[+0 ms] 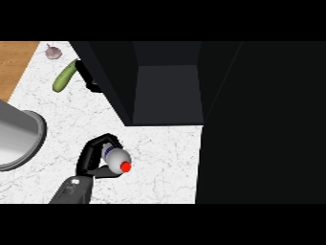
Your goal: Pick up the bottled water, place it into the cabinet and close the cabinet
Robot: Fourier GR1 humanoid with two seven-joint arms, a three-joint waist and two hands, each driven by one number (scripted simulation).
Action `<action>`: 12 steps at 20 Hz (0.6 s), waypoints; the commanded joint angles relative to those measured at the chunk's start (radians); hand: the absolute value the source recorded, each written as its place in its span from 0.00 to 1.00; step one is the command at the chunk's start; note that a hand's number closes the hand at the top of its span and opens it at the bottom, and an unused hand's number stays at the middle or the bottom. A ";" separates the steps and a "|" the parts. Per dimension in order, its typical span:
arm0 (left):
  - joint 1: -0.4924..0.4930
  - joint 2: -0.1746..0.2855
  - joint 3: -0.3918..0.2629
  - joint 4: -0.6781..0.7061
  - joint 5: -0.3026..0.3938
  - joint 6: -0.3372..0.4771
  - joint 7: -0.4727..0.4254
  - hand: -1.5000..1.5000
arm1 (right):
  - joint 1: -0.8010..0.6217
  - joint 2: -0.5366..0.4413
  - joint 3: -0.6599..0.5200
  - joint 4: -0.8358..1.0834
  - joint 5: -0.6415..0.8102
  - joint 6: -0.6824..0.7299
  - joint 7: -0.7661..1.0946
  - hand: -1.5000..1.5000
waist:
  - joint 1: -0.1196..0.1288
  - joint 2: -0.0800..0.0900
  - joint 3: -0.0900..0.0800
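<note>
Clasping one bottled water (116,158): left hand (89,161).

Through the head view I saw a white marbled counter (158,158), with a wooden strip (3,62) along its far left corner. A small pale purple garlic bulb (52,51) lay on the marble close to the wood, and a green cucumber (64,76) lay slanted just nearer than it, near the foot of a black cabinet (169,91) that stood on the counter with its dark inside open. A large grey metal pot (6,134) sat at the left edge, partly out of frame.
</note>
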 commanded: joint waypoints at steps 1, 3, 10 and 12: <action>0.030 -0.057 -0.045 -0.051 0.032 -0.032 0.051 1.00 | 0.030 -0.032 -0.010 -0.106 0.019 -0.001 0.015 0.00 | 0.002 0.003 -0.005; -0.012 -0.058 -0.107 -0.079 0.115 0.031 0.093 1.00 | 0.049 -0.071 -0.041 -0.160 -0.036 0.012 0.057 0.00 | -0.004 0.005 -0.006; -0.049 -0.059 -0.315 -0.283 0.301 0.205 0.339 1.00 | 0.018 -0.041 -0.022 -0.079 -0.023 -0.008 -0.020 0.00 | -0.011 0.005 -0.005; -0.057 -0.060 -0.387 -0.341 0.320 0.271 0.402 1.00 | 0.043 -0.028 0.032 -0.081 0.033 -0.031 -0.001 0.00 | -0.012 0.004 -0.006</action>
